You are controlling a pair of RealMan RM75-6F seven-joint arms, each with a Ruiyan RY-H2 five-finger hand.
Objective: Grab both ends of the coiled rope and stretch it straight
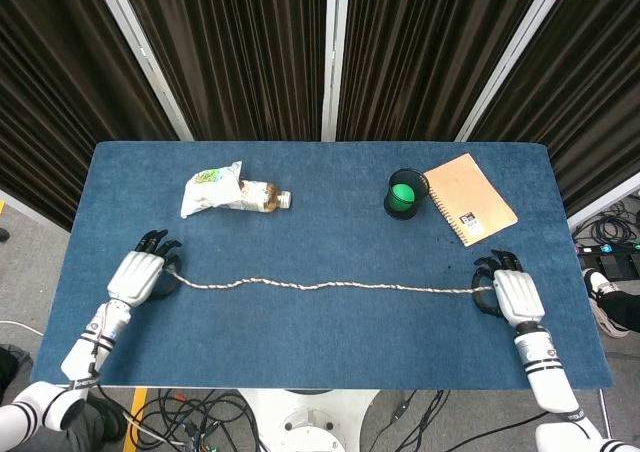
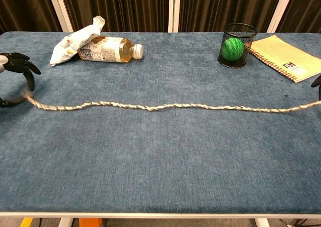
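Head view: rope (image 1: 330,286) lies nearly straight across the blue table (image 1: 320,352), well in front of the green cup (image 1: 404,193), w/ only faint waves left. Left hand (image 1: 141,274) sits at the rope's left end, far left of the cup; fingers opening round the end, so it looks loosely held, tho contact itself is hidden under the hand. Right hand (image 1: 508,294) is at the other end, front-right of the cup, fingers opening round it the same way.

Chest view: rope (image 2: 165,106) runs edge to edge, in front of the cup (image 2: 236,45). Left hand (image 2: 15,70) shows only dark fingers arched over the frayed end. Right hand barely in frame, can't tell its grip here.

Step, as I judge it: rope lowered to the table, now being released. Next move needs a small outward pull on both ends to take out the last ripples, w/o slipping the grip.
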